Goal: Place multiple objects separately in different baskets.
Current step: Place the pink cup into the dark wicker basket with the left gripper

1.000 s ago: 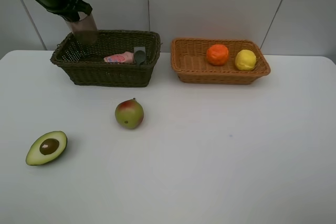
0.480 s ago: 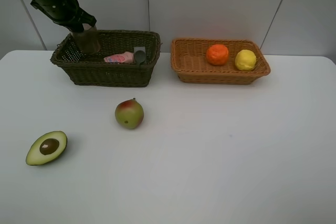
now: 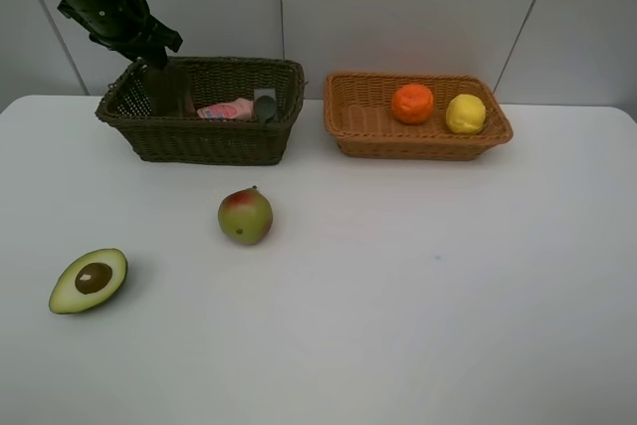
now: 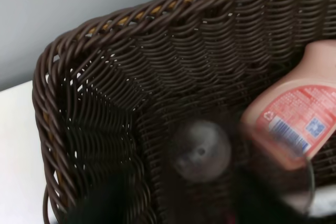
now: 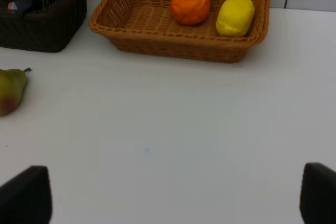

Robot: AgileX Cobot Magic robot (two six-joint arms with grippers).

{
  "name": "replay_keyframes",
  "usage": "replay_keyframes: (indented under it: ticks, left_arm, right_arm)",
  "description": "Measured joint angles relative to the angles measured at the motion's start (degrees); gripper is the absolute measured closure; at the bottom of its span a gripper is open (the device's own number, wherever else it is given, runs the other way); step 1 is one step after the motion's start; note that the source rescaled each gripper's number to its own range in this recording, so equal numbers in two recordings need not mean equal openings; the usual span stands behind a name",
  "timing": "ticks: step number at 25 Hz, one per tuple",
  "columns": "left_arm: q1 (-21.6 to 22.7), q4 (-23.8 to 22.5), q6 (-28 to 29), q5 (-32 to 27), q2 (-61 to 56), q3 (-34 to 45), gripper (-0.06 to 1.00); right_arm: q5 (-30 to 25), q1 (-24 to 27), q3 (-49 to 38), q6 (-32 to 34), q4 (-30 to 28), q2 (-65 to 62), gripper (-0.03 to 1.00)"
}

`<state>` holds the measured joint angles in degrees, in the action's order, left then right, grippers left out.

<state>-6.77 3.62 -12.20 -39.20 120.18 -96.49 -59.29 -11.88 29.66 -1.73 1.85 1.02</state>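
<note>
My left gripper hangs over the left end of the dark brown-green basket, jaws apart. The mauve cup stands in the basket below it; in the left wrist view the cup is blurred, between the dark fingers. The small pink bottle and black pump bottle lie in the same basket. The orange and lemon sit in the orange-tan basket. The pear-like fruit and halved avocado lie on the table. My right gripper is open and empty. The marker is hidden.
The white table runs from the baskets at the back to the front edge. A pale panelled wall stands right behind the baskets. The right arm does not show in the exterior view.
The left gripper lowered the cup towards the dark basket, then the cup dropped out of the jaws and now sits inside. Nothing else moved.
</note>
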Motion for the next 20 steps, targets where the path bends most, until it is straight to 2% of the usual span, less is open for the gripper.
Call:
replay_keyframes:
  ticks: [2, 5, 11, 20]
  left_arm:
    - [0.00, -0.25, 0.00, -0.06, 0.00, 0.00, 0.05]
    - [0.00, -2.01, 0.08, -0.50, 0.00, 0.00, -0.03]
    - [0.00, -6.02, 1.09, -0.63, 0.00, 0.00, -0.04]
    - [0.00, -5.88, 1.20, -0.98, 0.00, 0.00, -0.04]
  right_arm:
    - [0.00, 0.00, 0.00, 0.00, 0.00, 0.00, -0.03]
    - [0.00, 0.00, 0.00, 0.00, 0.00, 0.00, -0.03]
    - [0.00, 0.00, 0.00, 0.00, 0.00, 0.00, -0.03]
    - [0.00, 0.00, 0.00, 0.00, 0.00, 0.00, -0.03]
